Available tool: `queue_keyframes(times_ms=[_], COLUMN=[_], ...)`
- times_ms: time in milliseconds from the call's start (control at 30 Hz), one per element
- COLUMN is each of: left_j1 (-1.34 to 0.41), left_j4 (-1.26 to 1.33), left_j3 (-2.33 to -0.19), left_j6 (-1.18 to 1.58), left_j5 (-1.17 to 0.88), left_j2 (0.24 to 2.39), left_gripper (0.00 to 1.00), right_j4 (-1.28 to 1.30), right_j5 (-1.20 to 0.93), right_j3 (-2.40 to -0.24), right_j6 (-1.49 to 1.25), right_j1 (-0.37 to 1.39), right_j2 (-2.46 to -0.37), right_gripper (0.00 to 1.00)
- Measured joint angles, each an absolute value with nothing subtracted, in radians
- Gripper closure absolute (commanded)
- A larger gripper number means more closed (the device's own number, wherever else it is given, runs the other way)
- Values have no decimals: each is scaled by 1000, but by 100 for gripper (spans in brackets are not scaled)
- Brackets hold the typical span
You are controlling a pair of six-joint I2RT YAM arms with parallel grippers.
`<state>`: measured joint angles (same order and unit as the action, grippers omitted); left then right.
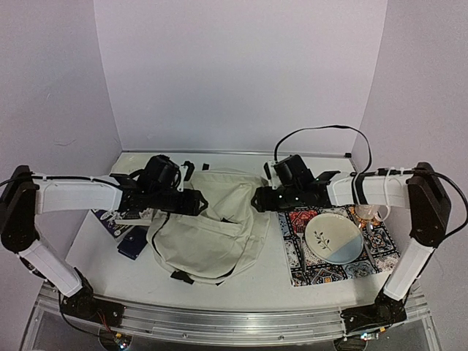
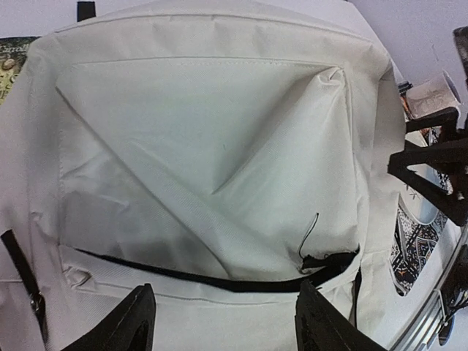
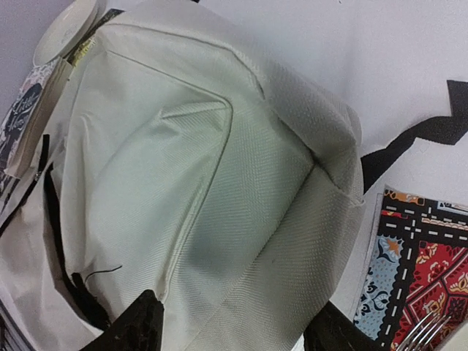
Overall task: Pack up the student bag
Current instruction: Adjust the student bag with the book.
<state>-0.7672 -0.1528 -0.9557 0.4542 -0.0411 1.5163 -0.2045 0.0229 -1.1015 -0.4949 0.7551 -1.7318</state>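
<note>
The cream student bag [image 1: 212, 234] lies flat in the middle of the table, its dark zipper opening [image 2: 219, 281] partly parted. It fills the left wrist view [image 2: 212, 146] and the right wrist view [image 3: 197, 183]. My left gripper [image 1: 201, 202] hovers over the bag's upper left edge, open and empty, with both fingers [image 2: 124, 325] spread just above the zipper. My right gripper [image 1: 257, 199] hovers over the bag's upper right edge, open and empty, with its fingers [image 3: 135, 325] spread above the fabric. Dark blue books [image 1: 131, 241] lie left of the bag.
A patterned multicolour mat [image 1: 380, 252] lies right of the bag, holding a pale plate [image 1: 335, 238] and a fork [image 3: 424, 329], with a pinkish cup [image 2: 431, 95] near its far edge. A white round object [image 3: 66, 29] sits beside the books. Walls enclose the back and sides.
</note>
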Motion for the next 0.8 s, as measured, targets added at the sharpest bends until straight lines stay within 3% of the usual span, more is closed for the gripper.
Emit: queue_keyframes(times_ms=[200,367,800], left_j1=[-793,-827,-955], left_j4=[-160,-165,-184], left_j3=[-1033,-1082,-1132], left_j6=[439,442,502], left_j5=[-58,-43,68], left_j2=[1636,1677,1752], left_gripper=[33,34,33], right_j4=[-238,-266,-273], right_j5=[-4,-21,94], right_j3=[-1097,-1080,-1018], right_j6=[-517,-537,-506], right_j1=[755,753,753], right_j2=[-1705,-1705,-1613], right_gripper=[42,27,19])
